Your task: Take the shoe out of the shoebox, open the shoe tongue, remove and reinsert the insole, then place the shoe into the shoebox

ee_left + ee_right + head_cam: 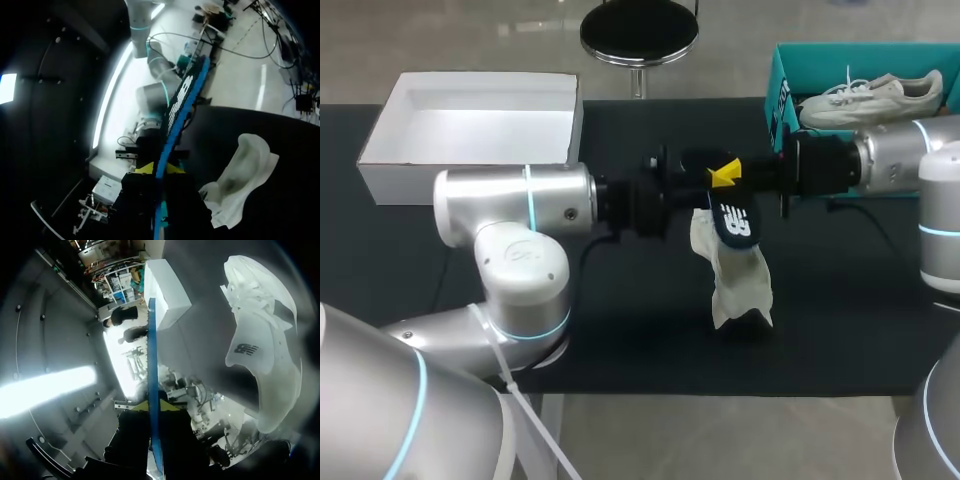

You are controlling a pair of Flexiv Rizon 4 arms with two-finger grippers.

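Insole (734, 222) gripped by left claw (159, 169) and right claw (153, 405), shoe (740, 285) beneath, white box (460, 180) behind.

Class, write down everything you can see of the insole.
The insole is thin and flat and looks like foam. It is dark on its upper face, with white print and a bright blue edge. It is out of the shoe and held in the air above the table, just over the shoe. The left gripper and right gripper come from opposite sides, each shut on it. Nothing else visibly touches it.
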